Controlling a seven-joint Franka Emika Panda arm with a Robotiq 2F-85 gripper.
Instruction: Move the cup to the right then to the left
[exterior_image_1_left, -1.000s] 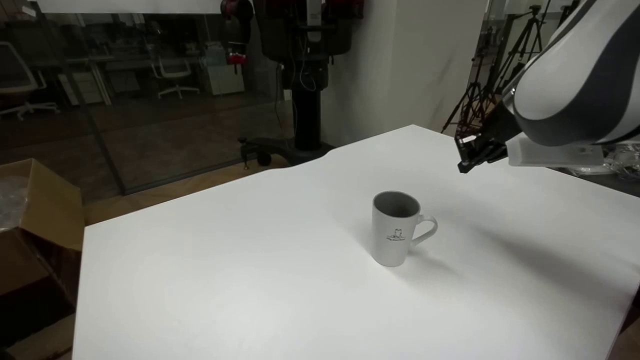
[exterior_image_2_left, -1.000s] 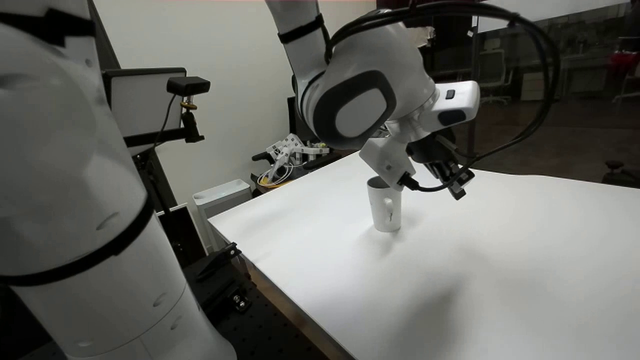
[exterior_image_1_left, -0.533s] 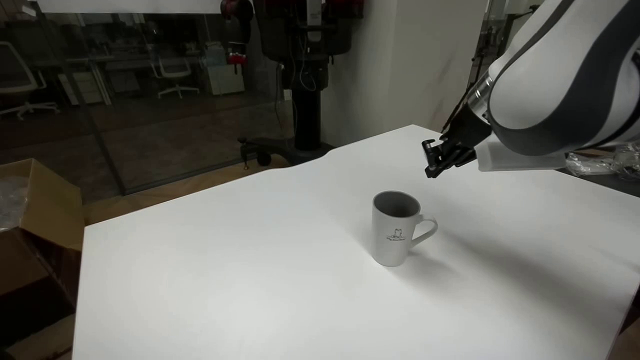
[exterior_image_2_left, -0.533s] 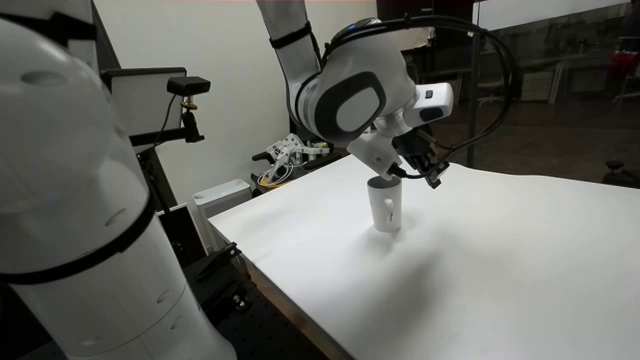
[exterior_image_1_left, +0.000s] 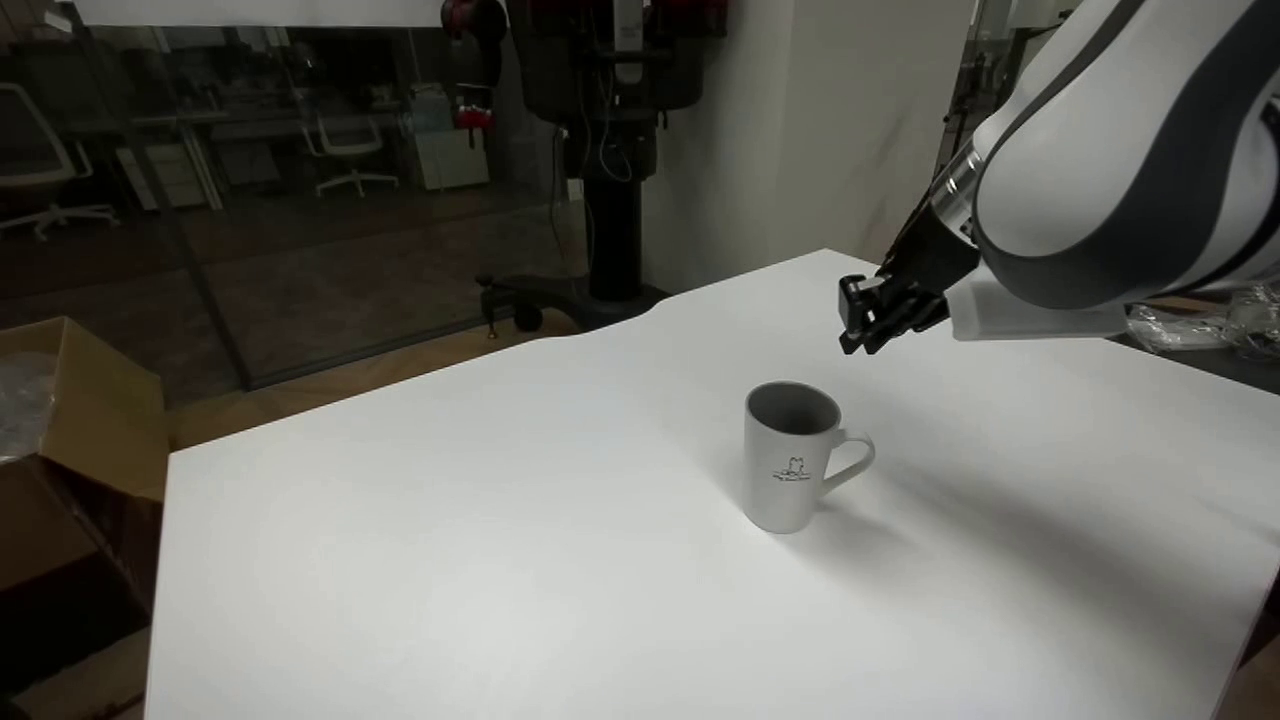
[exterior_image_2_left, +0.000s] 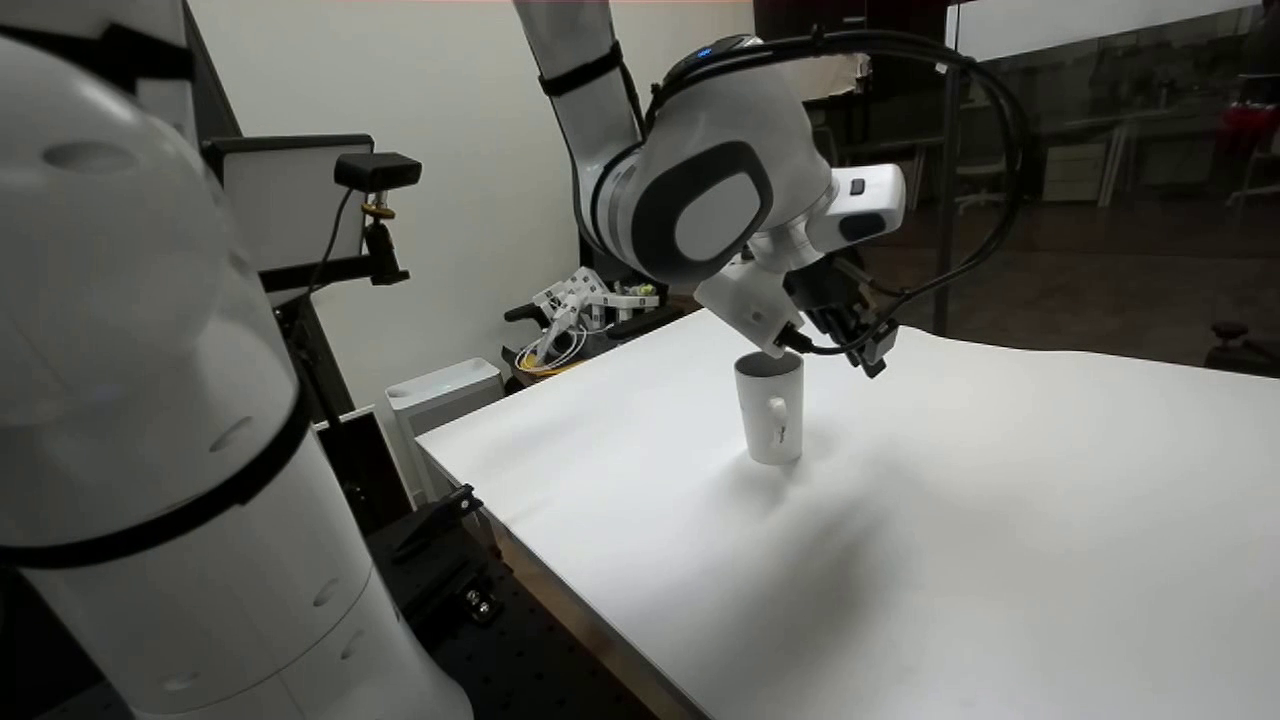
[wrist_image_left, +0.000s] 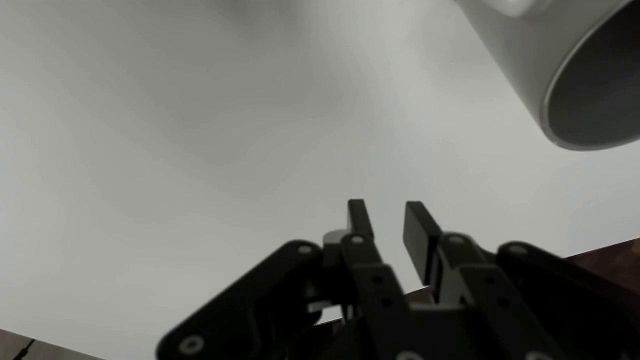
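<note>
The cup is a light grey-white mug with a loop handle and dark grey inside. It stands upright on the white table in both exterior views (exterior_image_1_left: 785, 490) (exterior_image_2_left: 756, 412). In the wrist view the cup (wrist_image_left: 530, 55) is cut off at the upper right corner. My gripper is black and hangs above the table, apart from the cup, in both exterior views (exterior_image_1_left: 860, 345) (exterior_image_2_left: 872, 366). In the wrist view the fingertips of my gripper (wrist_image_left: 384, 215) are partly apart with a narrow gap, and nothing is between them.
The white table (exterior_image_1_left: 420, 560) carries the cup. Its edge shows in the wrist view behind the fingers. A cardboard box (exterior_image_1_left: 90, 420) stands beside the table. A black cable (exterior_image_2_left: 1020, 120) loops off the arm. A dark stand (exterior_image_1_left: 612, 220) is beyond the table's far edge.
My gripper has moved leftward in both exterior views, mostly in the earlier half second. Its fingers look farther apart now than half a second ago. The cup has not moved.
</note>
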